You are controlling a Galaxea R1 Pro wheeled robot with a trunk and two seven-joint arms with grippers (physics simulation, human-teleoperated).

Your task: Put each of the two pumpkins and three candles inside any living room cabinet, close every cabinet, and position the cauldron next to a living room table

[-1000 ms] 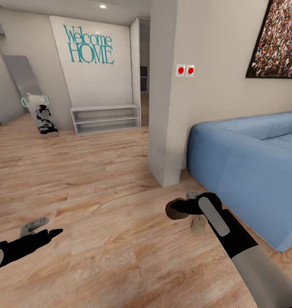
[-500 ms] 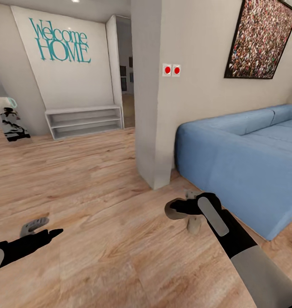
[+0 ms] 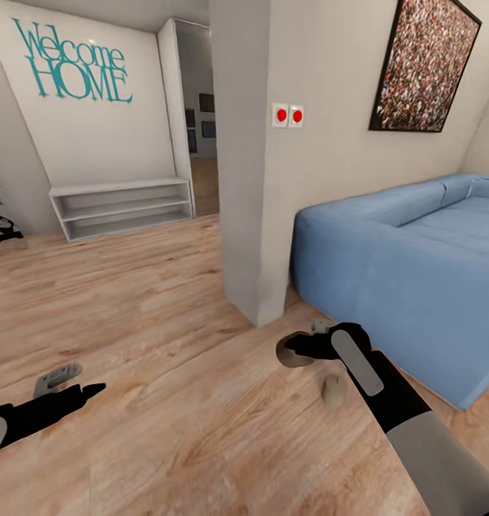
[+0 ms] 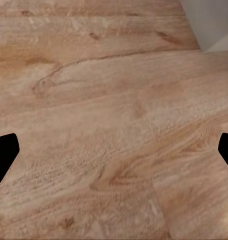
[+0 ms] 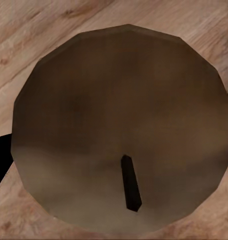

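Right gripper: black, held low over the light wood plank floor, clamped on a short tan-beige cylindrical candle. The right wrist view shows the candle's round top close up with a dark wick, black finger edges at either side.

A second small tan-beige candle stands on the floor just beside the right forearm, near the sofa's front corner.

Left gripper: black, low over bare floor, its fingers spread wide apart, nothing between them.

Surroundings: large blue fabric sofa; pale square pillar with two red-button switches; dark-framed speckled picture; low white open shelf beneath teal "Welcome HOME" lettering.
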